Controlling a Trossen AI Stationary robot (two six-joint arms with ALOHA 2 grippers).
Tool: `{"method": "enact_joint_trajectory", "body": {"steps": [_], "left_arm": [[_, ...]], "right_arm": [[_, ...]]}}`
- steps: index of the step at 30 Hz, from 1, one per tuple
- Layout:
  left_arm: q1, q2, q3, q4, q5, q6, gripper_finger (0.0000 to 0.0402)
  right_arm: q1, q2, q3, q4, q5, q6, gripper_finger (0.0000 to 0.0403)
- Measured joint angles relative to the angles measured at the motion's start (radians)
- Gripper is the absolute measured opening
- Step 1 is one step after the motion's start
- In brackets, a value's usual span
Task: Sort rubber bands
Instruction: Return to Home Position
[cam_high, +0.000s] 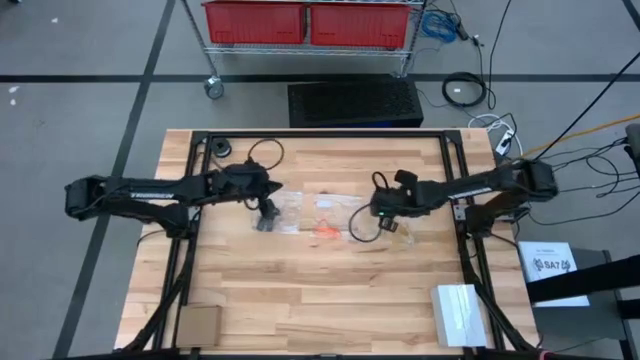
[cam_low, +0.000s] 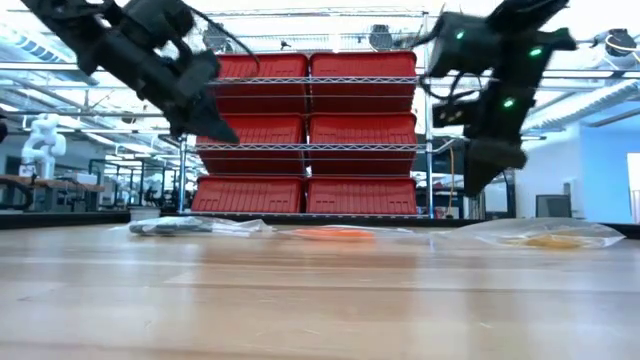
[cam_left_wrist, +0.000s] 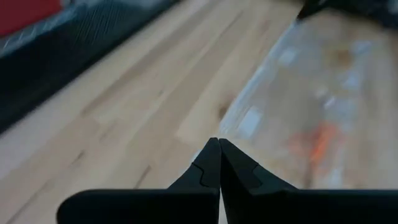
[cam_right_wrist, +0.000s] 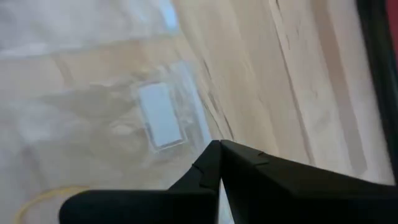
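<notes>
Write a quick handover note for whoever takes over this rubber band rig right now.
Left gripper: shut, empty, raised above the table beside the black bands.
Right gripper: shut, empty, raised beside the tan bands.
Bands: in clear bags by colour, in a row mid-table, orange bands in the middle.
Done: sorting looks complete.
Left: check bag seals, unreadable here; park both arms.

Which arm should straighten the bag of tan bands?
Right. Its shut hand hangs over that bag; the left hand is farther off, past the orange bands.
</notes>
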Motion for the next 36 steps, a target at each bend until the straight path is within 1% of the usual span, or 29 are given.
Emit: {"method": "enact_joint_trajectory", "body": {"steps": [2, 4, 6, 7, 9, 10, 11, 12, 15, 17, 20, 23, 27, 31, 34, 36], "left_arm": [[-0.008, -0.069, -0.042, 0.038, 0.025, 0.017, 0.0002], [-0.013, -0.143, -0.107, 0.114, 0.047, 0.036, 0.0002], [-0.011, -0.204, -0.188, 0.271, 0.055, 0.044, 0.0002], [-0.002, -0.217, -0.227, 0.380, 0.055, 0.048, 0.0002], [0.019, -0.225, -0.285, 0.547, 0.069, 0.067, 0.0002], [0.030, -0.225, -0.299, 0.583, 0.087, 0.077, 0.0002], [0.039, -0.226, -0.308, 0.592, 0.106, 0.088, 0.0002], [0.045, -0.229, -0.314, 0.585, 0.125, 0.101, 0.0002], [0.046, -0.269, -0.335, 0.531, 0.148, 0.126, 0.0002], [0.046, -0.333, -0.344, 0.461, 0.151, 0.128, 0.0002], [0.046, -0.477, -0.346, 0.298, 0.143, 0.156, 0.0002], [0.046, -0.628, -0.346, 0.144, 0.138, 0.175, 0.0002], [0.046, -0.821, -0.346, 0.008, 0.077, 0.185, 0.0002], [0.046, -1.003, -0.346, -0.181, 0.015, 0.208, 0.0004], [0.046, -1.012, -0.334, -0.271, -0.030, 0.200, 0.0005], [0.043, -1.012, -0.336, -0.270, -0.030, 0.191, 0.0005]], "right_arm": [[0.017, -0.083, -0.064, 0.100, 0.001, -0.040, 0.0000], [0.027, -0.176, -0.141, 0.236, -0.014, -0.084, 0.0000], [0.029, -0.261, -0.221, 0.416, -0.058, -0.145, 0.0000], [0.022, -0.298, -0.258, 0.529, -0.093, -0.193, 0.0000], [-0.008, -0.355, -0.320, 0.763, -0.167, -0.291, 0.0000], [-0.034, -0.375, -0.341, 0.850, -0.200, -0.330, 0.0000], [-0.060, -0.394, -0.355, 0.895, -0.227, -0.352, 0.0000], [-0.083, -0.413, -0.365, 0.903, -0.248, -0.364, 0.0000], [-0.120, -0.496, -0.381, 0.876, -0.260, -0.378, 0.0000], [-0.116, -0.592, -0.397, 0.871, -0.277, -0.397, 0.0000], [-0.116, -0.776, -0.453, 0.825, -0.274, -0.402, 0.0000], [-0.135, -0.944, -0.533, 0.834, -0.273, -0.389, 0.0000], [-0.150, -1.110, -0.613, 0.825, -0.273, -0.377, 0.0000], [-0.150, -1.272, -0.629, 0.714, -0.243, -0.384, 0.0000], [-0.150, -1.400, -0.629, 0.634, -0.228, -0.393, 0.0000], [-0.148, -1.423, -0.620, 0.618, -0.221, -0.404, 0.0000]]}}
